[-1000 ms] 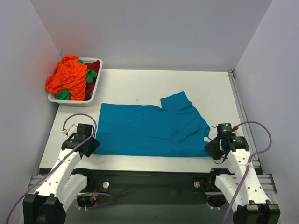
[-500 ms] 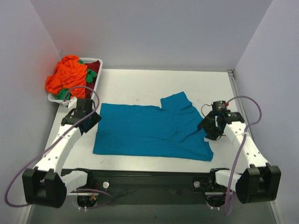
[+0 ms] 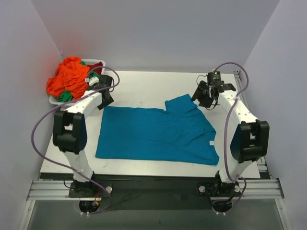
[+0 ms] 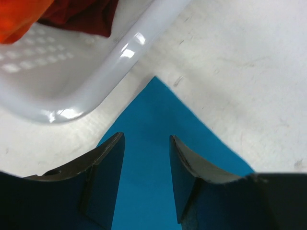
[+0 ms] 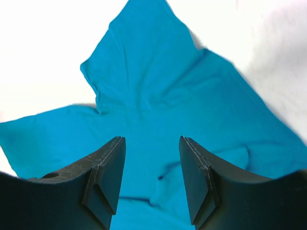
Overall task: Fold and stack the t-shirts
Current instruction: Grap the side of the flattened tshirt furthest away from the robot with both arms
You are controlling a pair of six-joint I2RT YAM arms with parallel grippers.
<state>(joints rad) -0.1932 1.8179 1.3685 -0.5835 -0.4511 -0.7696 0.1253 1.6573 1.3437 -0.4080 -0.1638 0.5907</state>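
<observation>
From above, both arms reach far out over the table (image 3: 144, 86), each bent at the elbow. The left gripper (image 3: 106, 98) hangs over the far-left corner of the teal-blue t-shirt (image 3: 153, 136), just beside the near-right corner of the white tray (image 3: 97, 62). The right gripper (image 3: 204, 98) hangs beside the shirt's far sleeve, toward the desk's far-right corner. The teal shirt lies spread flat in the middle of the desk, nearer the front edge. A small white tag (image 3: 211, 143) shows at its near-right part; no writing on it can be read. The tray sits at the far-left corner and holds a heap of shirts: orange (image 3: 69, 79) on top, green (image 3: 64, 97) at the near side, dark red (image 3: 96, 68) at the far-right.

The left wrist view shows the left gripper (image 4: 146, 143) with its fingers (image 4: 108, 163) spread and nothing pinched. The pointed corner of the teal shirt (image 4: 153, 124) lies below the gap. The tray's rounded rim (image 4: 96, 81) sits just beyond, with dark red cloth (image 4: 81, 17) and orange cloth (image 4: 19, 14) inside.

The right wrist view shows the right gripper (image 5: 151, 143) with its fingers (image 5: 103, 167) apart, holding nothing, above the teal shirt's (image 5: 153, 72) wrinkled sleeve on the white table (image 5: 48, 38).
</observation>
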